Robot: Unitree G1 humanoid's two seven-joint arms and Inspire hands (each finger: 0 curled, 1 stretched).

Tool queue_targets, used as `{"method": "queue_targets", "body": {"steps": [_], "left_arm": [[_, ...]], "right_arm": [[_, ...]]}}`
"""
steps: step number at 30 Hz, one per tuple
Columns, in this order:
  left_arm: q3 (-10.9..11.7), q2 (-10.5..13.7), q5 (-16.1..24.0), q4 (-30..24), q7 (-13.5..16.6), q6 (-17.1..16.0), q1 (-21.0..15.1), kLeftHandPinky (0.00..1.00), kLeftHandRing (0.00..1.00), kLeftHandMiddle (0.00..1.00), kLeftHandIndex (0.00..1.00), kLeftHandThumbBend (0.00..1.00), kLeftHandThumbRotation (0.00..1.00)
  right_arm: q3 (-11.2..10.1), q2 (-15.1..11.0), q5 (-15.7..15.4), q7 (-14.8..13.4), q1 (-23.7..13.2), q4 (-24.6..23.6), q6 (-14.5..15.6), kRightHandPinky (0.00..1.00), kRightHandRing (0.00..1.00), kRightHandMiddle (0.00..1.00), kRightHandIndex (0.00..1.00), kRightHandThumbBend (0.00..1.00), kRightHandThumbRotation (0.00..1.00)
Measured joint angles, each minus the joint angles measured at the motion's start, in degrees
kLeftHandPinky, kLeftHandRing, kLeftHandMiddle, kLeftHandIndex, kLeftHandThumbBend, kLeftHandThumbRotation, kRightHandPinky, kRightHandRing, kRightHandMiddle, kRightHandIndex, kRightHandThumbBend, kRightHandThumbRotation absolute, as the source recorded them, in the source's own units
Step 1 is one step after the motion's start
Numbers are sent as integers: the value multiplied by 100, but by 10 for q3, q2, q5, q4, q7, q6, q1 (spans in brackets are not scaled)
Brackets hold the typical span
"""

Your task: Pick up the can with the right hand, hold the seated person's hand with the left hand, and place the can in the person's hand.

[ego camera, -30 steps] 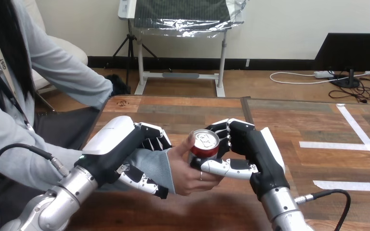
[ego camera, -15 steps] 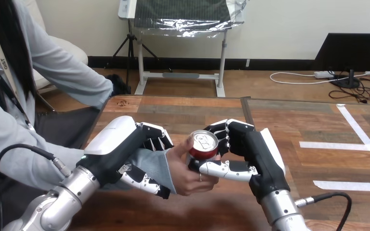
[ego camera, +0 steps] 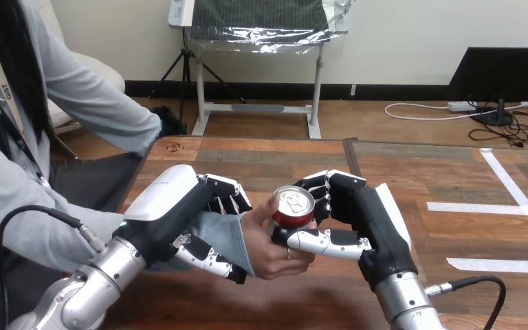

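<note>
I am looking down through the head view at a wooden counter (ego camera: 419,172). It is made of brown planks with a plain grain and a dull finish. White tape strips (ego camera: 481,207) are lying flat across its right part.

Near the middle of the counter, raised off the wood, I am seeing the can (ego camera: 293,208). It is a small metal cylinder with a glossy red side and a round silver lid with a pull tab. It is standing roughly upright.

My right hand (ego camera: 368,213), hard black plastic with white shells, is wrapping the can. Its jointed fingers are curling round the far side, and its thumb is lying across the near side, low down.

The person's hand (ego camera: 265,251) is reaching in from the left, palm sideways, and cupping the same can. Its thumb is touching the red side, and its fingers are lying under my right thumb. Both hands are on the can.

My left hand (ego camera: 172,203) is closing round the person's wrist, over a soft grey sleeve (ego camera: 223,234). Its fingers are curling over the top and its thumb is hooking underneath. Both silver forearms (ego camera: 89,289) are coming up from the bottom edge.
</note>
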Motion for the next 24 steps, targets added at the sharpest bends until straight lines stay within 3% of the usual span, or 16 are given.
{"method": "queue_targets", "body": {"steps": [24], "left_arm": [[0, -3, -4, 0, -5, 0, 0, 35, 40, 46, 49, 100, 0]], "right_arm": [[-1, -1, 1, 2, 0, -2, 1, 40, 45, 49, 51, 78, 0]]}}
